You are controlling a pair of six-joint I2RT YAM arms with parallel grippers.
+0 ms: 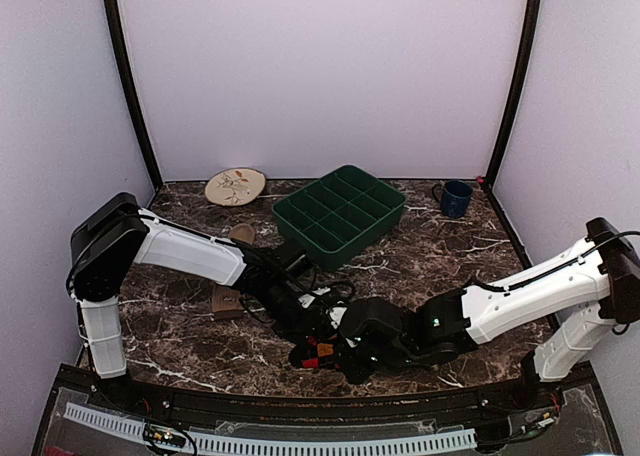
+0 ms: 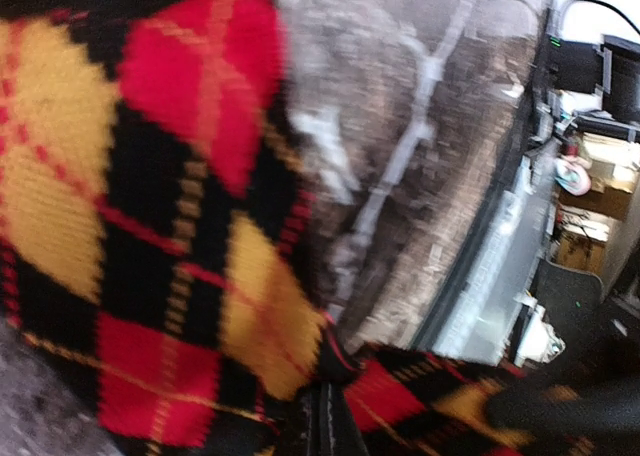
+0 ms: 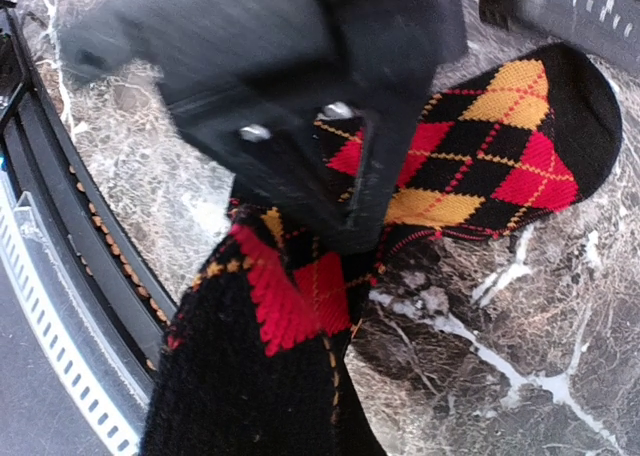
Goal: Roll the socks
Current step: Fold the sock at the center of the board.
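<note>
Lying near table edge (image 3: 95,211): argyle sock (image 3: 500,146)

From above, we see only a red and orange scrap of the argyle sock (image 1: 311,360). The rest lies under the left gripper (image 1: 318,338) and the right gripper (image 1: 345,361), which crowd together so closely that we cannot read their jaws. A small brown piece (image 1: 225,300) beside the left arm is too small for us to name. In the left wrist view the sock is blurred and runs off three edges. In the right wrist view a blurred black shape (image 3: 300,96) covers the sock's middle, and its lower stretch runs off the bottom edge.
</note>
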